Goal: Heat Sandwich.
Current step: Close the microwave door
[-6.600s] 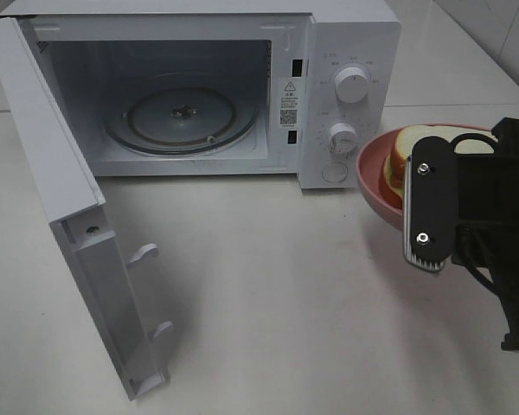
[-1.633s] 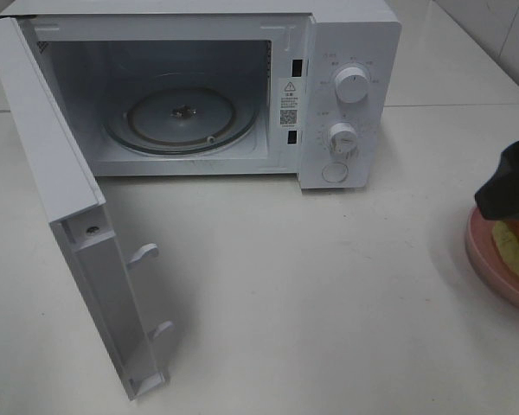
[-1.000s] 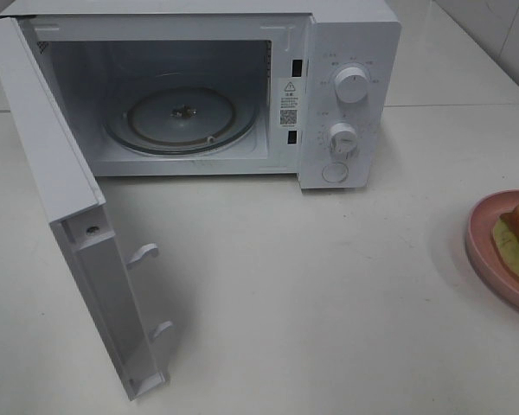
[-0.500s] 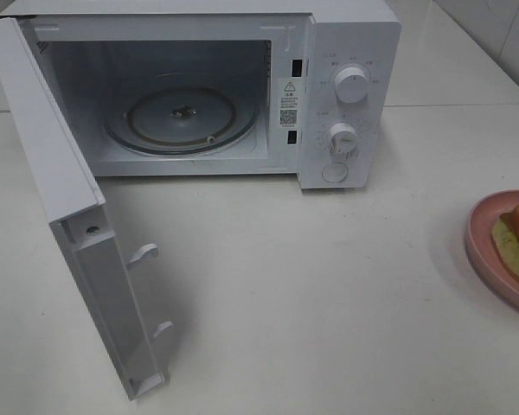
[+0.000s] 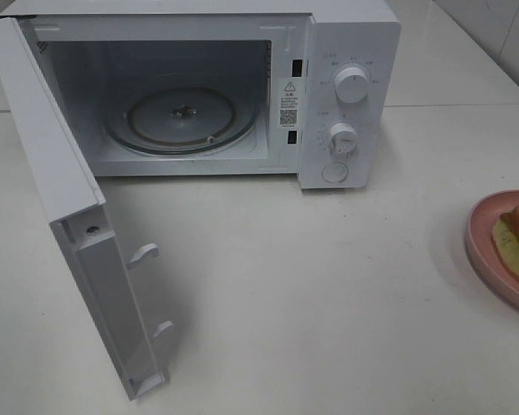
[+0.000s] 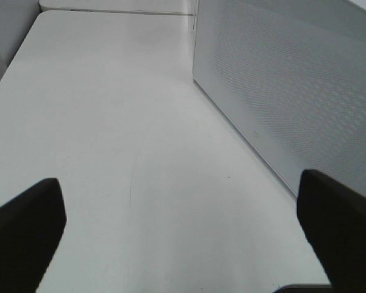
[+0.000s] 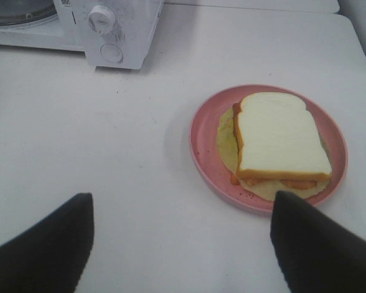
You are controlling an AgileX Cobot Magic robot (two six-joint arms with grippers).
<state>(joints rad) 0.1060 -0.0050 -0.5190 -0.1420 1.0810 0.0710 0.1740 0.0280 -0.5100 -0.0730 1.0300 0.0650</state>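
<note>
The white bench (image 5: 346,285) carries all items. At far left, the white microwave door (image 5: 73,216) stands swung fully open toward the near side; its inner face with two latch hooks shows in the exterior high view, while the left wrist view shows only its perforated outer panel (image 6: 293,91), cut off by the frame edge.

The left end effector (image 6: 183,226) does not appear in the exterior high view. In the left wrist view only two dark fingertips (image 6: 24,226) show, blurred, at opposite frame edges. They stand spread wide with bare bench between them and nothing held.

The white microwave oven (image 5: 242,86) sits at the far side, left of centre. Its cavity holds a round glass turntable (image 5: 182,117) with nothing on it. The cavity ceiling and upper walls are in shadow and hard to make out. The control panel on its right carries two white round dials (image 5: 352,85) and a round button (image 5: 335,172); the printed markings are too small to read.

At the right edge, well apart from the oven, the round pink plate (image 7: 268,146) rests on the bench. The exterior high view cuts off most of it. On it lies the sandwich of white bread with tan-brown crust and pale yellow filling (image 7: 280,140); the lower slice is mostly hidden under the top slice, and the filling spreads onto the plate.

The right end effector (image 7: 183,238) shows only two dark blurred fingertips (image 7: 43,244), spread wide, short of the plate and holding nothing.
</note>
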